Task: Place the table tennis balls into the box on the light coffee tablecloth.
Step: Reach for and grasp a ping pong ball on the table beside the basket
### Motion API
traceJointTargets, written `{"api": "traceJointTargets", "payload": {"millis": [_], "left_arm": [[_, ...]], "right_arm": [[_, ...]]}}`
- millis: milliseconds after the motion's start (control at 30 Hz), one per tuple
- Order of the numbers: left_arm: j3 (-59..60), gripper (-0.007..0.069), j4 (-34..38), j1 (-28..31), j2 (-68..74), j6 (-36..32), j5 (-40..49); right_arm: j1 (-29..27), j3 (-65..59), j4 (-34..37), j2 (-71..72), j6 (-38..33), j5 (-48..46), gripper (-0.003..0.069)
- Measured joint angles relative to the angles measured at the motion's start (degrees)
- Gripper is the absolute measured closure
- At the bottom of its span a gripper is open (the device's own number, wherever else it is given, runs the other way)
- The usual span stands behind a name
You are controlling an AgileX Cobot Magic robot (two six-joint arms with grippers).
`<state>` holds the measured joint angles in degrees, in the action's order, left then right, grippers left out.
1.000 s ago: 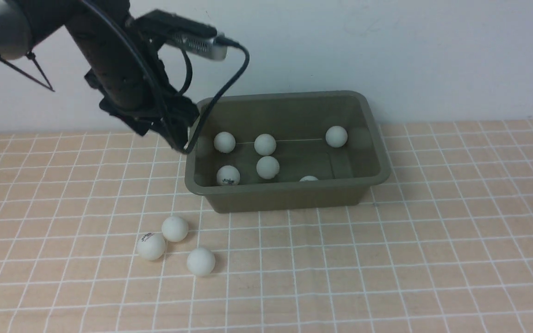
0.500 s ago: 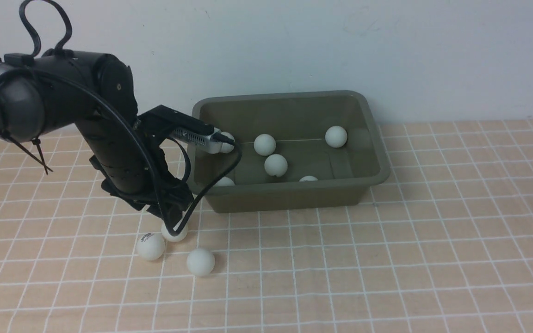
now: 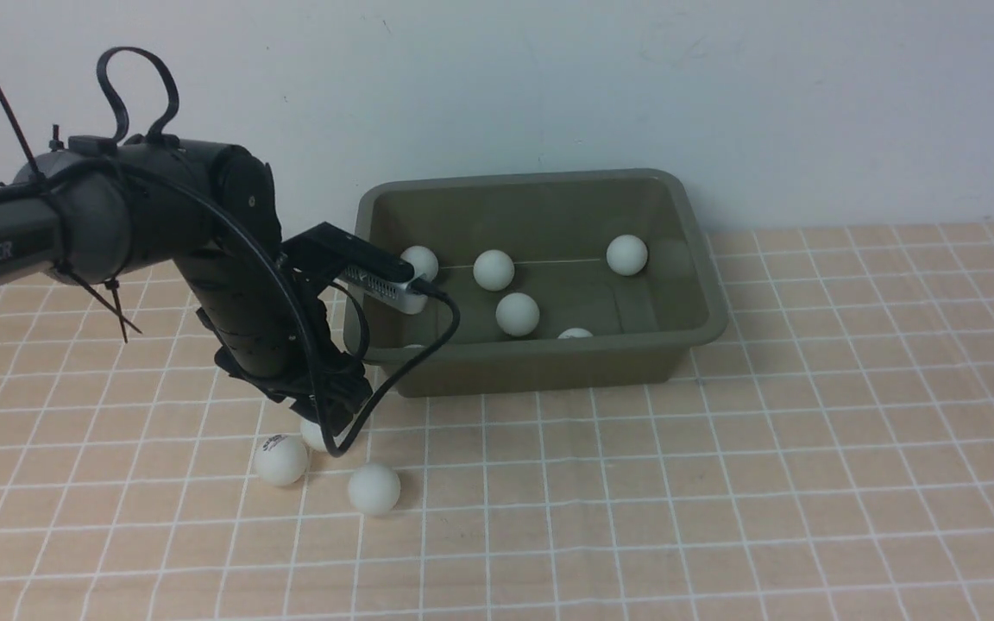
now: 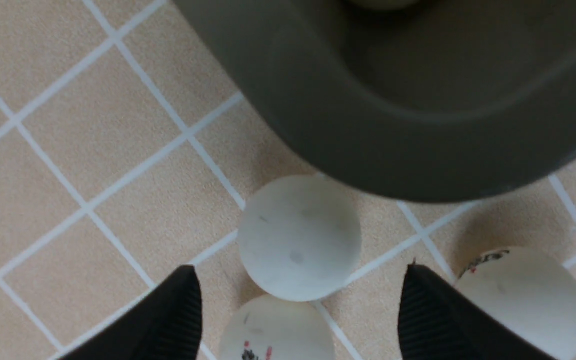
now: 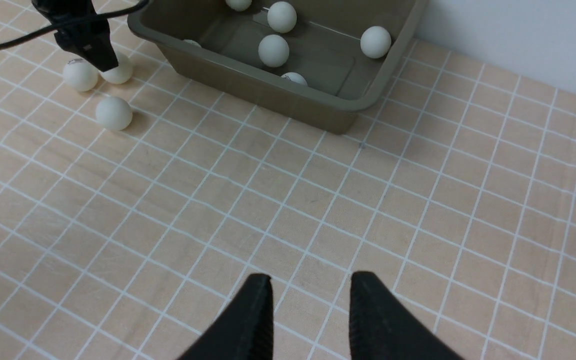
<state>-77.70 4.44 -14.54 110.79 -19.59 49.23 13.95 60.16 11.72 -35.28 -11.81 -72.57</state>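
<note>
Left of centre in the front view, the left claw [image 3: 330, 424] hangs open over one of three balls [image 3: 374, 489] lying on the checked tablecloth [image 3: 808, 474]. Just beside them, upper centre, the box [image 3: 540, 373] sits open side up, its long axis running left to right, with several more inside. The right claw [image 5: 310, 300] stands partly open above the tablecloth, gripping nothing.

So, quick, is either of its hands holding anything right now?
Left gripper: open, empty, poised over a table tennis ball.
Right gripper: open, holding nothing.
</note>
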Motion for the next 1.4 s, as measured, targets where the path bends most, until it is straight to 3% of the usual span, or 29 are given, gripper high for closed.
{"api": "traceJointTargets", "payload": {"millis": [1067, 1400], "left_arm": [[0.0, 0.019, 2.83, 0.0, 3.55, -1.48, -4.71], [0.0, 0.0316, 2.83, 0.0, 3.55, -1.48, -3.27]], "right_arm": [[0.0, 0.0, 0.22, 0.0, -0.04, 0.42, 0.0448], [0.0, 0.0, 0.22, 0.0, -0.04, 0.46, 0.0448]]}}
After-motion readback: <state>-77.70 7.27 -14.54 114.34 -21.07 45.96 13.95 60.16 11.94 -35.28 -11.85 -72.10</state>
